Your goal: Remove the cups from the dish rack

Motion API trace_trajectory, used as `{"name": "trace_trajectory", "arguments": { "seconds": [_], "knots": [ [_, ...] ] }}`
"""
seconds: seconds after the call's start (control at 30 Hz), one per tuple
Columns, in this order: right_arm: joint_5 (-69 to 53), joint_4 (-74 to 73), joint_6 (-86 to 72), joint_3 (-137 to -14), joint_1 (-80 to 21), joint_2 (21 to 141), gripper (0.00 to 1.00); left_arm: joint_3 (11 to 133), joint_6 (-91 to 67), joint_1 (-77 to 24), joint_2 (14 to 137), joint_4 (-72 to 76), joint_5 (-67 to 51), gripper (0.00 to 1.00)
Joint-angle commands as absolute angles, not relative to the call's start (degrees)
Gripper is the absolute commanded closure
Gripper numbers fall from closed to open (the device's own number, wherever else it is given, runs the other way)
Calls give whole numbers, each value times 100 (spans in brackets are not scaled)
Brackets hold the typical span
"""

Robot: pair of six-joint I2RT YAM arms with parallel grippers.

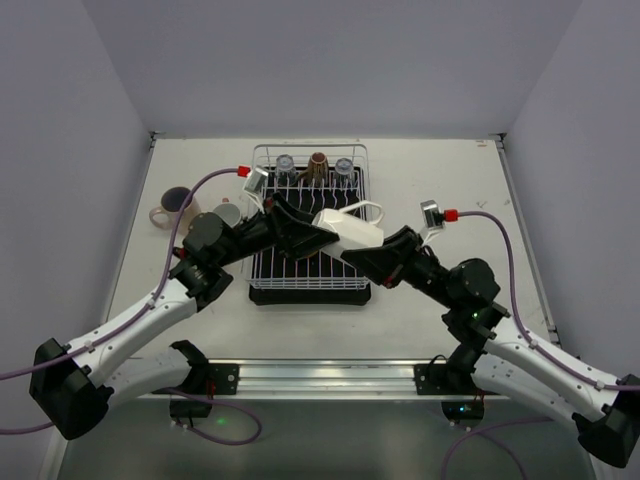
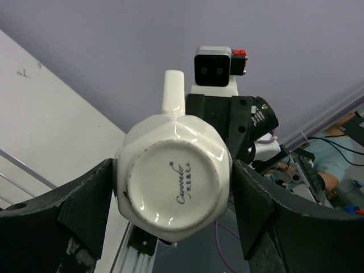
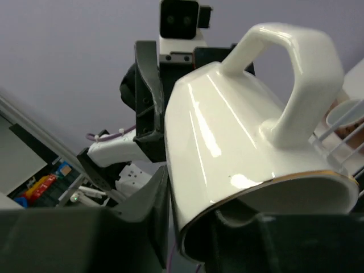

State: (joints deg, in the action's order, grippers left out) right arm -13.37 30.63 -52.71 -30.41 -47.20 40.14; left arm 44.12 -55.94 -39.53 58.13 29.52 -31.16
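Observation:
A white mug (image 1: pixel 350 228) with a handle hangs in the air over the dish rack (image 1: pixel 310 275), between both grippers. My left gripper (image 1: pixel 318 232) is shut on its base end; in the left wrist view the mug's underside (image 2: pixel 173 185) faces the camera with a finger (image 2: pixel 85 210) against each side. My right gripper (image 1: pixel 360 250) is shut on the mug's rim; in the right wrist view one finger (image 3: pixel 151 210) is outside the mug's wall (image 3: pixel 227 148) and the other inside. Two clear glasses (image 1: pixel 286 163) and a brown cup (image 1: pixel 317 165) stand at the rack's far end.
A pink mug with a dark inside (image 1: pixel 172 205) and a white cup (image 1: pixel 228 213) stand on the table left of the rack. White walls close in the table on three sides. The arms' mounting rail (image 1: pixel 320 375) runs along the near edge.

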Motion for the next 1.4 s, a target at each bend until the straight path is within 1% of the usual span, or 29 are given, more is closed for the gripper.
{"name": "trace_trajectory", "arguments": {
  "seconds": [0.0,0.03,0.07,0.1,0.13,0.17,0.2,0.23,0.3,0.43,0.5,0.57,0.63,0.67,0.7,0.73,0.77,0.8,0.87,0.97,1.0,1.03,1.1,1.13,1.17,1.23,1.27,1.33,1.37],
  "knots": [
    [-1713,4173,-5475,-3094,-4693,4113,79,4509,-5836,-3999,5493,3999,-3287,97],
    [-1766,4384,-5484,-3076,-4693,4122,88,4517,-5801,-3990,5467,3929,-3348,89],
    [-1801,4447,-5493,-3067,-4693,4131,95,4526,-5696,-3990,5441,3868,-3366,72],
    [-1845,4482,-5493,-3059,-4693,4105,100,4561,-5574,-3990,5414,3754,-3401,60],
    [-1872,4517,-5493,-3024,-4693,4061,100,4631,-5390,-3982,5327,3266,-3427,47],
    [-1889,4500,-5458,-3015,-4693,3947,100,4858,-4848,-3973,5257,2904,-3367,36],
    [-1872,4500,-5458,-2989,-4693,3868,100,4973,-4573,-3981,5186,2483,-3288,18],
    [-1776,4491,-5458,-2893,-4693,3780,100,5079,-4318,-3981,5012,1835,-3052,12],
    [-1775,4430,-5423,-2856,-4693,3569,100,5386,-3511,-3973,4713,1103,-2596,1],
    [-1872,4096,-5397,-3084,-4693,3533,100,5642,-3033,-3981,4430,327,-2032,0],
    [-1933,4017,-5370,-3155,-4685,3577,100,5739,-2813,-3981,4386,168,-1960,0],
    [-1794,3615,-5143,-3374,-4685,3542,100,5932,-2532,-3973,4342,-331,-1706,0],
    [-1566,2649,-4871,-3750,-4676,3428,100,6099,-2243,-3973,4263,-945,-1243,0],
    [-1225,2219,-4521,-3953,-4667,3402,100,6126,-2137,-3973,4210,-1123,-1083,0],
    [-987,1266,-4309,-4381,-4641,3401,100,6109,-2057,-3981,4106,-1456,-811,0],
    [-715,796,-3898,-4595,-4632,3436,100,6021,-1917,-3981,4044,-1616,-678,0],
    [-155,391,-3693,-4814,-4588,3489,100,5942,-1855,-3973,3982,-1748,-555,0],
    [-10,-405,-3535,-5251,-4431,3663,100,5741,-1759,-3973,3842,-2010,-336,0],
    [411,-1435,-3104,-5850,-4107,3901,100,5503,-1679,-3973,3605,-2353,-133,0],
    [536,-2204,-2691,-6423,-3667,4525,100,5020,-1512,-3981,3306,-2548,280,0],
    [458,-2580,-2585,-6755,-3308,4709,100,4818,-1433,-3973,3113,-2618,473,0],
    [370,-2741,-2445,-6907,-3113,5120,100,4729,-1407,-3973,3042,-2645,562,0],
    [46,-3083,-2260,-7319,-2552,5561,100,4528,-1371,-3973,2884,-2663,702,0],
    [35,-3215,-2093,-7452,-2375,6059,100,4448,-1362,-3981,2848,-2620,703,0],
    [-43,-3443,-2022,-7610,-2112,6317,100,4378,-1345,-3973,2813,-2567,686,0],
    [-236,-3568,-1812,-8014,-1891,6783,100,4132,-1327,-3973,2734,-2365,817,0],
    [-246,-3716,-1750,-8320,-1742,7281,100,4070,-1336,-3973,2716,-2251,913,0],
    [-159,-3963,-1600,-8682,-1653,7811,100,4078,-1345,-3973,2733,-2267,906,0],
    [-141,-4112,-1547,-8971,-1600,8318,100,4035,-1371,-3981,2733,-2233,827,0]
  ]
}}
